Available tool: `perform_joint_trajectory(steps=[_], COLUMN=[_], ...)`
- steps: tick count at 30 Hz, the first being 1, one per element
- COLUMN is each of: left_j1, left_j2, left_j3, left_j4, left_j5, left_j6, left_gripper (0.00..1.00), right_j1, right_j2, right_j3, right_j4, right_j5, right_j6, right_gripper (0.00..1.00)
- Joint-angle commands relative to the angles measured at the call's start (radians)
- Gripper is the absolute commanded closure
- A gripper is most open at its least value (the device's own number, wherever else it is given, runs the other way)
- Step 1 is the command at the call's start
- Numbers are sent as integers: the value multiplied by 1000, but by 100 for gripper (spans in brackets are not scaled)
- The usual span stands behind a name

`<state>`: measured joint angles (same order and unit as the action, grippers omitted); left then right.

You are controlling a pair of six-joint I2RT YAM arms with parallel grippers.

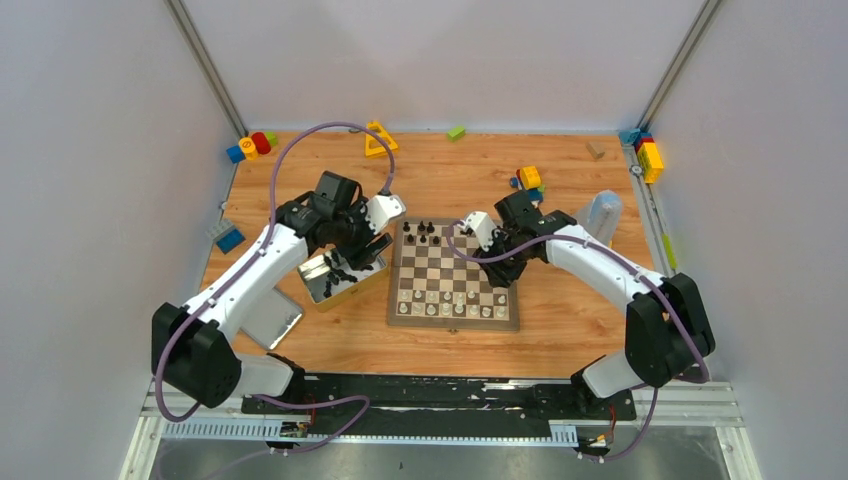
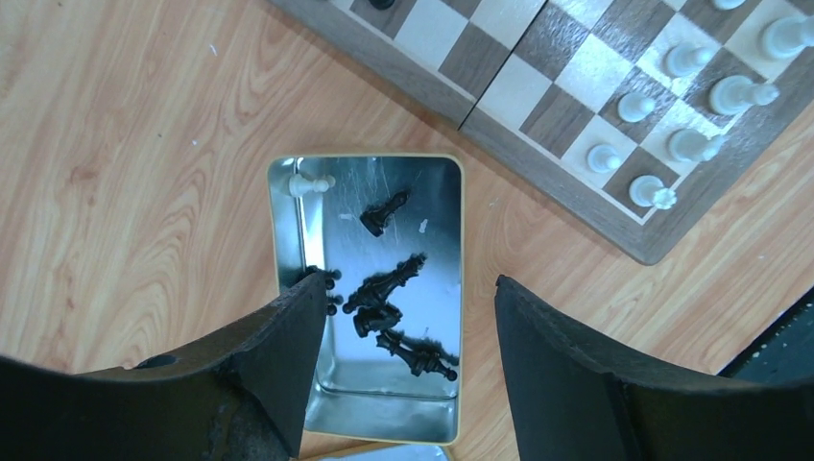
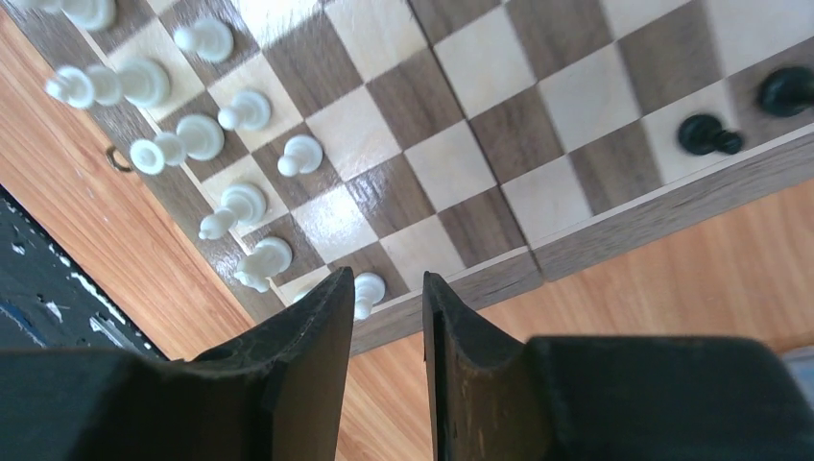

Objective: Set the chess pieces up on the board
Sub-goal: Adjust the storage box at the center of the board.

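No lettering, label, brand or number is legible in any of the three views (the toy blocks (image 1: 650,157) show too small to tell).

A light wooden table (image 1: 560,340) carries an open silver tin (image 2: 437,187) on its left side, with a flat metal lid (image 1: 272,318) lying just near-left of it. A row of blue, yellow, red and green toy blocks (image 1: 252,146) sits in the far-left corner. A yellow triangle (image 1: 381,152) and a small green block (image 1: 456,132) lie by the far edge. A block stack (image 1: 650,157) stands far right, and a translucent cup (image 1: 603,215) stands nearer
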<state>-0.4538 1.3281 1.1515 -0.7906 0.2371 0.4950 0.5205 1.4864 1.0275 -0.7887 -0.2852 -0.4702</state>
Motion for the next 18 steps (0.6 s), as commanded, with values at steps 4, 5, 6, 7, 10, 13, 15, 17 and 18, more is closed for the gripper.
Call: perform_joint_trajectory(steps=[4, 5, 6, 7, 10, 13, 15, 17, 18], left_j1=[34, 43, 48, 60, 70, 70, 70, 70, 70], left_j2=[87, 99, 122, 136, 199, 238, 265, 286, 298], left_j3=[-70, -79, -80, -79, -70, -64, -59, -58, -58], left_j4=[151, 163, 182, 188, 213, 226, 228, 230, 231], left_j5=[-78, -100, -109, -124, -167, -199, -199, -206, -208], left_j6=[-61, -69, -87, -99, -151, -180, -194, -207, -208], left_gripper=[34, 35, 36, 38, 43, 49, 52, 53, 54], right_j1=[-15, -22, -31, -40, -66, -85, -90, -92, -92], right_j2=[-62, -71, -80, -90, -118, -129, -124, -119, -117], right_j3=[96, 91, 84, 73, 40, 12, -2, -12, -19], right_j4=[44, 57, 72, 87, 131, 160, 169, 176, 179], right_j5=[3, 4, 6, 5, -4, -14, -20, -27, -29], right_j6=[-17, -15, -13, -9, 3, 4, 4, 5, 7], right_gripper=[67, 67, 67, 67, 68, 68, 68, 68, 68])
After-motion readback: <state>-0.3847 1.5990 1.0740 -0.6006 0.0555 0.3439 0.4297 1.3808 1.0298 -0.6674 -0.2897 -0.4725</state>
